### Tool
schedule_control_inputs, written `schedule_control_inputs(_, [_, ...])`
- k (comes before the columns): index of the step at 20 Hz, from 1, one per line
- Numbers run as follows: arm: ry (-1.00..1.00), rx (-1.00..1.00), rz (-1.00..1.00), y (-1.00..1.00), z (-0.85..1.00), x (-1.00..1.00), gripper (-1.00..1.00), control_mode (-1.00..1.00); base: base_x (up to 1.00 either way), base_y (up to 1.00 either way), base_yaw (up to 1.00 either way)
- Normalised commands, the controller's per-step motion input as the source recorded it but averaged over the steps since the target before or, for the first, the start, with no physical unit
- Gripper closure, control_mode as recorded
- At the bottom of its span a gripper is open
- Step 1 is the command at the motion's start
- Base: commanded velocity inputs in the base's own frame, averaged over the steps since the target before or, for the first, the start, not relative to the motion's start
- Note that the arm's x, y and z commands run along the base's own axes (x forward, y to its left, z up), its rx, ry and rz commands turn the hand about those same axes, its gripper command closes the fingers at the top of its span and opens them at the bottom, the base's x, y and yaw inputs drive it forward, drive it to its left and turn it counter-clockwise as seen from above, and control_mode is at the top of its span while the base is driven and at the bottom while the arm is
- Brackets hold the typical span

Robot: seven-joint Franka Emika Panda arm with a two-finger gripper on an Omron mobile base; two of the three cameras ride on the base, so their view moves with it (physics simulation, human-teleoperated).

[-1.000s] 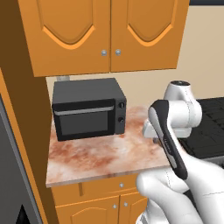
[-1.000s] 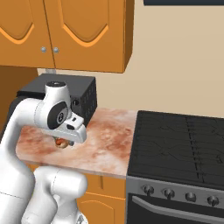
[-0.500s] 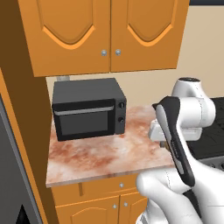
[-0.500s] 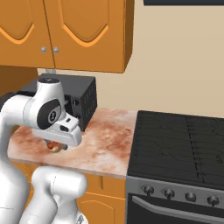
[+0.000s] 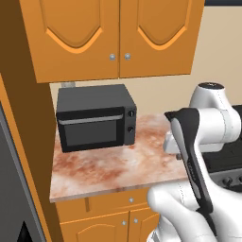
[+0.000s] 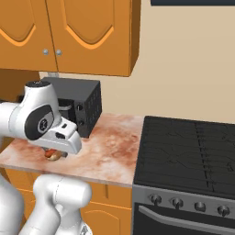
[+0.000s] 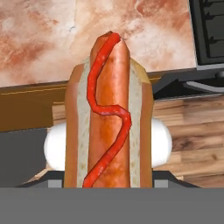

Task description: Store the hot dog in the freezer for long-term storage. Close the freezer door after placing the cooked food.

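A hot dog [image 7: 109, 118] is riding in the robot's gripper [image 7: 109, 186], which is clenched on the bun's lower end, the sausage and its squiggle of ketchup pointing away from the hand. Seen from the right base camera, the hot dog [image 6: 54, 154] is peeking out beneath the white hand, just above the front part of the marble counter [image 6: 110, 151] and in front of the microwave [image 6: 80, 108].

It is looking like a light, soft load: the bun would likely be squashing under a hard pinch and the sausage could be sliding out of its slot, so a gentle hold across the bun's sides, low and near the middle, is appearing the safest grip, with the open side kept upward.

Beyond the hot dog, the black microwave [image 5: 96, 124] is sitting at the back of the counter [image 5: 118, 170], well clear of the hand. To the microwave's right the black stove [image 6: 183, 156] is standing flush with the counter; above the microwave, orange wall cabinets [image 5: 113, 38] are hanging closed. To the microwave's left, a tall orange panel [image 5: 26, 156] is dividing the counter from a grey slab at the frame's edge [image 5: 9, 189], possibly the fridge, though too little is showing to be sure. That panel is looking like the obstacle to swing around.
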Motion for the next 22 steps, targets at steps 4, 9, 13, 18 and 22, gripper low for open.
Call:
schedule_control_inputs(4, [-0.03,-0.06,0.00,0.00,0.01,-0.22,1.00,-1.00,0.00,0.00,0.00])
schedule_control_inputs(9, [-0.02,-0.01,0.00,0.00,-0.02,-0.17,1.00,-1.00,0.00,0.00,0.00])
schedule_control_inputs(13, [0.00,0.00,0.00,0.00,0.00,-0.03,1.00,-1.00,0.00,0.00,0.00])
schedule_control_inputs(18, [0.00,0.00,0.00,0.00,0.00,0.00,1.00,-1.00,0.00,0.00,0.00])
schedule_control_inputs(22, [0.00,0.00,0.00,0.00,0.00,0.00,1.00,-1.00,0.00,0.00,0.00])
